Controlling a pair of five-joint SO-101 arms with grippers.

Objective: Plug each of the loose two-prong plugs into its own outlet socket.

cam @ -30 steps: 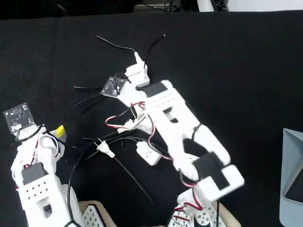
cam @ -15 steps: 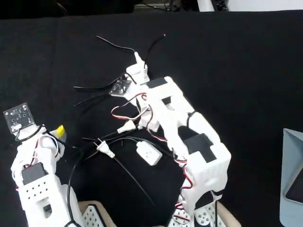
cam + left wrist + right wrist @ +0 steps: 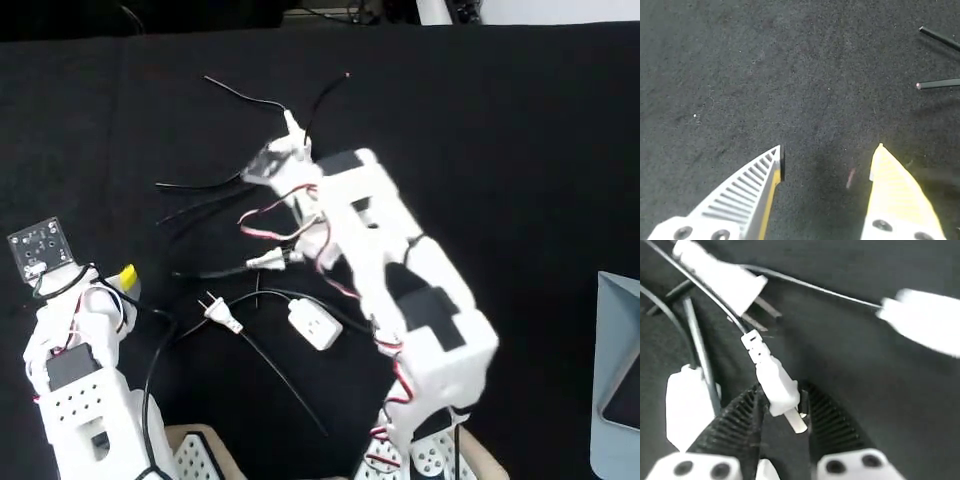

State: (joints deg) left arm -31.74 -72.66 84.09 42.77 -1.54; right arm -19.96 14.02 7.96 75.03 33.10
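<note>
My right gripper point(image 3: 783, 406) is pinching a white plug point(image 3: 773, 381) among cords point(image 3: 696, 342); my left gripper point(image 3: 829, 162) is hovering, fingers spread, over bare cloth point(image 3: 790, 75).

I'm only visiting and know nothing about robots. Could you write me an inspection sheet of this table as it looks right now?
Surface: black cloth covering the table.
Job's things: a two-prong plug and a white outlet socket lie apart near the middle; a white plug sits between the right fingers.
Clutter: a grey container at the cloth's edge.
Grippers: left gripper open over bare cloth; right gripper shut on the white plug.
Cables: black cords strewn over the cloth; red and white wires on the right arm.
Surroundings: a pale strip beyond the cloth's far edge, too little to identify.
</note>
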